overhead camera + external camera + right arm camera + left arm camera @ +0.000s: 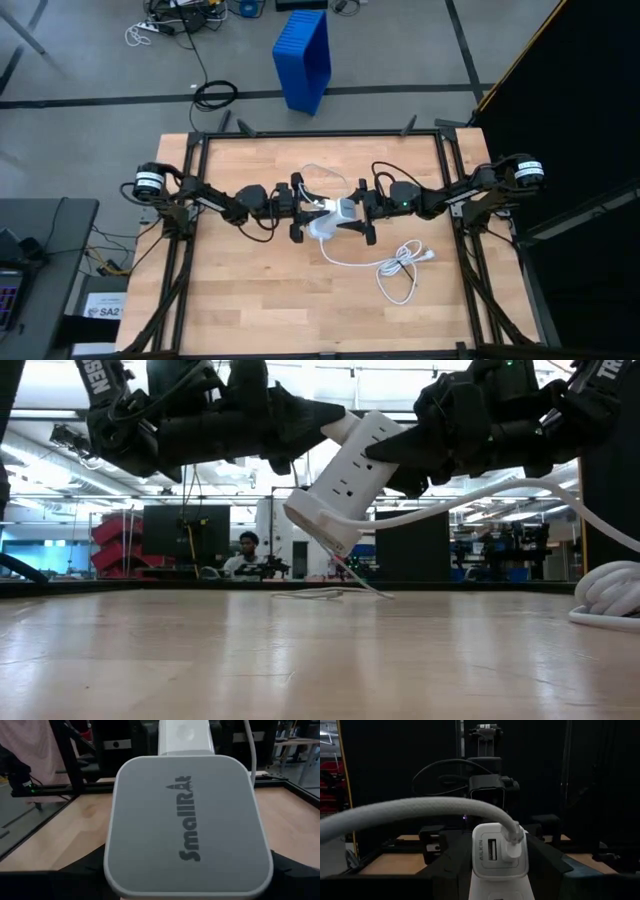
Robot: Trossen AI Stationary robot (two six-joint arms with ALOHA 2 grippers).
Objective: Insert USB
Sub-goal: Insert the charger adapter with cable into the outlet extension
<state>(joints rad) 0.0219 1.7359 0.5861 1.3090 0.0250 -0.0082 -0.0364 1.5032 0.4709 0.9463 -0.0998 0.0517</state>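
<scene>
While both dark arms meet over the middle of the light wooden table [250, 300], the flat white socket block [345, 480] hangs tilted in the air between them, clear of the table top. The right gripper [362, 215] pinches the block's far-right end, and its fingers are closed on it. The left gripper [296, 210] is at the block's left end and its fingers pinch something; whether that is the block itself I cannot tell. The thin white USB cable [318, 172] loops on the table just beyond the grippers, on the far side. The thick white power cord [400, 268] runs from the block to a coil on the near right.
</scene>
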